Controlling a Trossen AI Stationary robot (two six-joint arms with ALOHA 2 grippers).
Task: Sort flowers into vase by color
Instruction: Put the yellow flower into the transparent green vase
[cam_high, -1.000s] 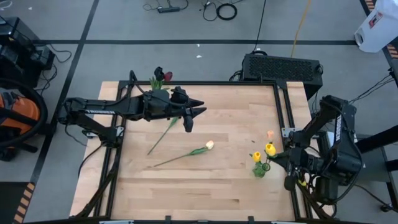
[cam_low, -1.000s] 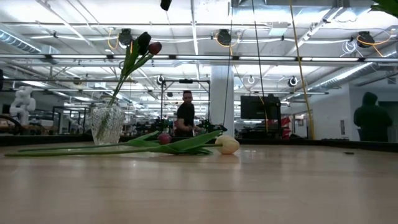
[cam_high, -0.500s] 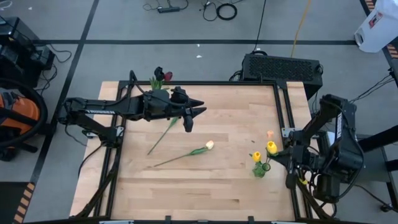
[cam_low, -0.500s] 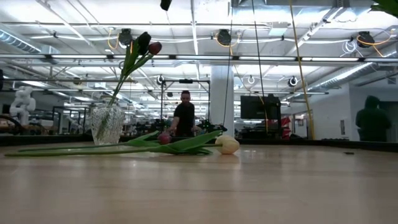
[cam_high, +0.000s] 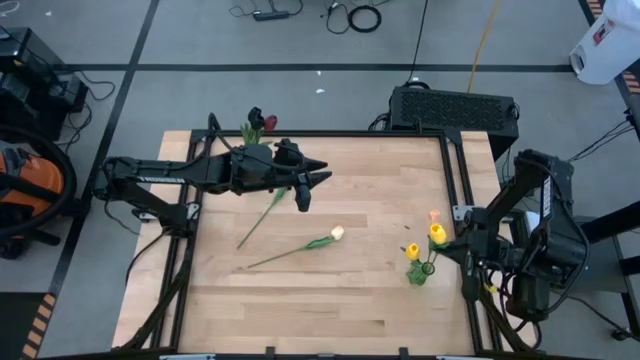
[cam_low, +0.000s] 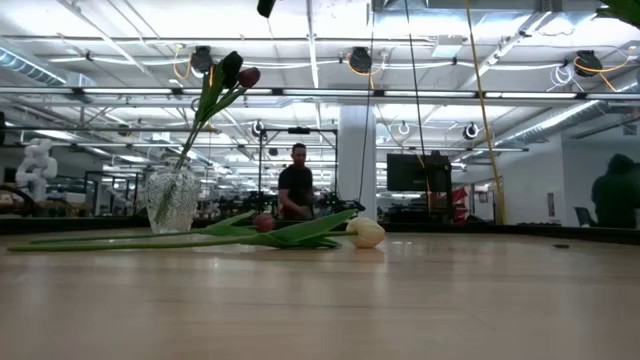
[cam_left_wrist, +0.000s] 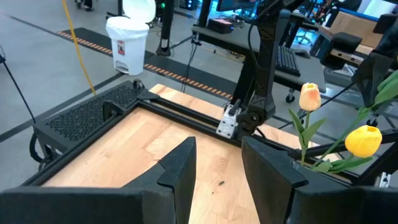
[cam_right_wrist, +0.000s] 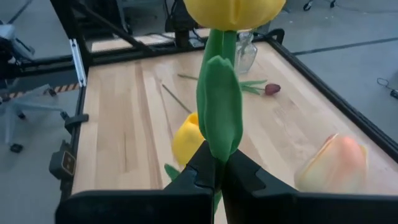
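A glass vase (cam_high: 252, 150) (cam_low: 172, 199) at the far left holds a dark red and a near-black tulip (cam_high: 260, 122). A dark red tulip (cam_high: 272, 207) and a cream tulip (cam_high: 300, 246) lie flat on the table. Near the right edge, a second vase (cam_high: 418, 272) holds a yellow tulip (cam_high: 412, 251) and a peach one (cam_high: 434, 216). My right gripper (cam_high: 449, 250) (cam_right_wrist: 217, 171) is shut on another yellow tulip (cam_high: 437, 235) beside them. My left gripper (cam_high: 318, 180) (cam_left_wrist: 217, 171) hangs open above the red tulip's head. My right gripper pinches the yellow tulip's green stem (cam_right_wrist: 217, 149) between its two fingertips, below the head (cam_right_wrist: 233, 9). The fingers come slanting down from the table's right side and lie across the stem. The tulip stands about upright; its lower end is hidden among leaves at the second vase.
A black frame (cam_high: 455, 170) rims the table. A dark box (cam_high: 455, 108) sits beyond the far right corner. Bare wood (cam_high: 320, 300) lies along the near side. People (cam_low: 297, 185) stand in the room beyond the table.
My right arm has shifted slightly toward the table's right edge, and the held yellow tulip's head has moved a little toward the far edge. The left arm and the tulips on the table have kept still.
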